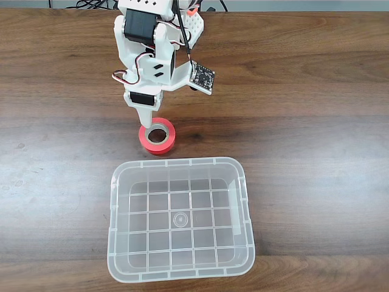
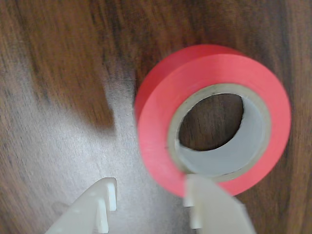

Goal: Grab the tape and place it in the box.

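Observation:
The tape (image 1: 163,146) is a small red roll with a grey-beige core, lying flat on the wooden table just beyond the box's far rim. My white gripper (image 1: 149,119) hangs right over its far-left edge, fingers pointing down. The wrist view looks down on the roll (image 2: 209,63) from close up. There my gripper (image 2: 153,204) is open: one fingertip (image 2: 105,202) is outside the roll over the table, the other (image 2: 207,204) overlaps the roll's near rim by the core. The box (image 1: 182,163), a large clear plastic bin with a grid bottom, is empty.
A small circuit board (image 1: 202,76) with wires hangs off the arm's right side in the fixed view. Bare wooden table (image 1: 316,152) spreads to the left and right of the box and the tape.

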